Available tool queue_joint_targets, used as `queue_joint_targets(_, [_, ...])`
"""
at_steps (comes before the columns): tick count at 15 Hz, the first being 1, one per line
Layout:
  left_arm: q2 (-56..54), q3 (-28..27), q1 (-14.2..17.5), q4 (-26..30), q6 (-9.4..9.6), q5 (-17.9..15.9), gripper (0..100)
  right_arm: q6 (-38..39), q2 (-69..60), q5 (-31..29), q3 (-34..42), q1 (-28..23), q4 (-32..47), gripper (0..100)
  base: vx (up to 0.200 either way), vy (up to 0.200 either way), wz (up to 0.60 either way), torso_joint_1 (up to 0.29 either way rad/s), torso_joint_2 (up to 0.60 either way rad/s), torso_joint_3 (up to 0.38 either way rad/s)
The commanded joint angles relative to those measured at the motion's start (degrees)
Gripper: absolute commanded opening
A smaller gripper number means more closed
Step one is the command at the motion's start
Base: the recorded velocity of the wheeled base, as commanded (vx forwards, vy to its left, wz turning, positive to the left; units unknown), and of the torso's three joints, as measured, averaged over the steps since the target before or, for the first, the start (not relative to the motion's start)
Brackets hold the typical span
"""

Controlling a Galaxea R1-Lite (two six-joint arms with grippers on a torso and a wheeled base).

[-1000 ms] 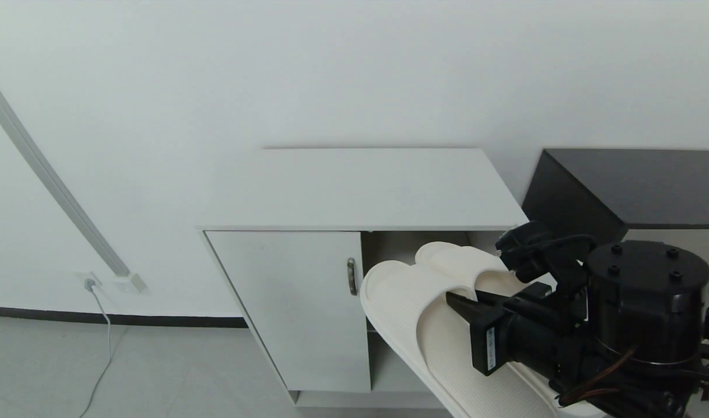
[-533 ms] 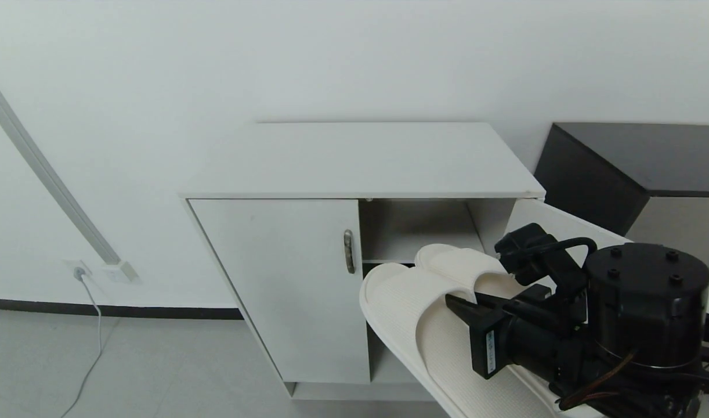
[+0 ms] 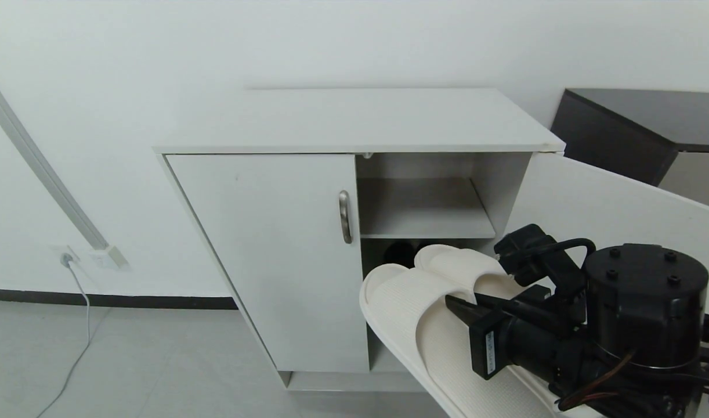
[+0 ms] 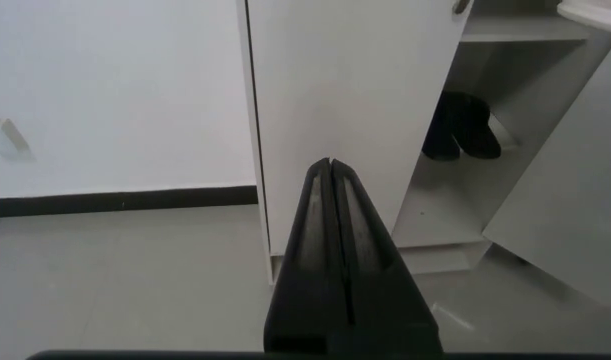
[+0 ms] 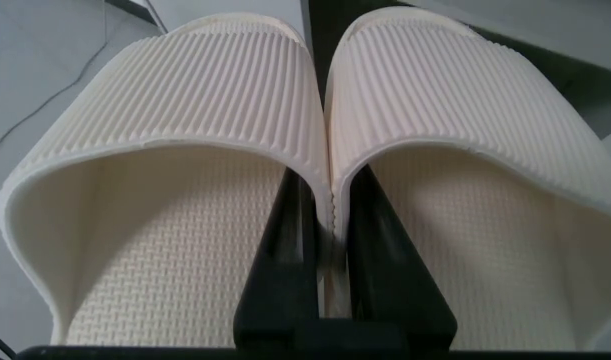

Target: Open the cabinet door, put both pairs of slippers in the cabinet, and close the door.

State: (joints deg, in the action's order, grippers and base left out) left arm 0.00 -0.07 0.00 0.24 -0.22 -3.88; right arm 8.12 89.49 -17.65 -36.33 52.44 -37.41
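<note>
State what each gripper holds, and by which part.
Right gripper pinches the cream slippers by their adjoining upper edges; left gripper holds nothing.

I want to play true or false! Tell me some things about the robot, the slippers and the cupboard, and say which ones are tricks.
1. The right gripper is shut on the cream slippers. True.
2. The right door is closed. False: it stands open; the left door is the closed one.
3. A pair of dark slippers sits in the lower part of the cabinet. True.
4. The left gripper holds a slipper. False: it is shut with nothing in it.
</note>
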Motion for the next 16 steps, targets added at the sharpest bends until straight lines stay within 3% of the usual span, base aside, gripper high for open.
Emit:
queue_joint_targets(1, [0.1,0.0,0.0,0.0,-0.04,0.0,0,0.1,0.5,0.0,0.0,0.0,0.0,0,0.000,0.000,0.00,-0.144,0.47,0.330])
queue_joint_targets(11, [0.0,0.0,0.0,0.0,-0.04,0.0,0,0.1,0.9,0.1,0.5,0.5,0.0,0,0.000,0.000,0.00,-0.073,0.45,0.367])
queue_joint_targets(16, [0.0,0.0,0.0,0.0,-0.13,0.0,0,0.1,1.2,0.2,0.3,0.5,-0.1,0,0.000,0.000,0.00,-0.001,0.11,0.110])
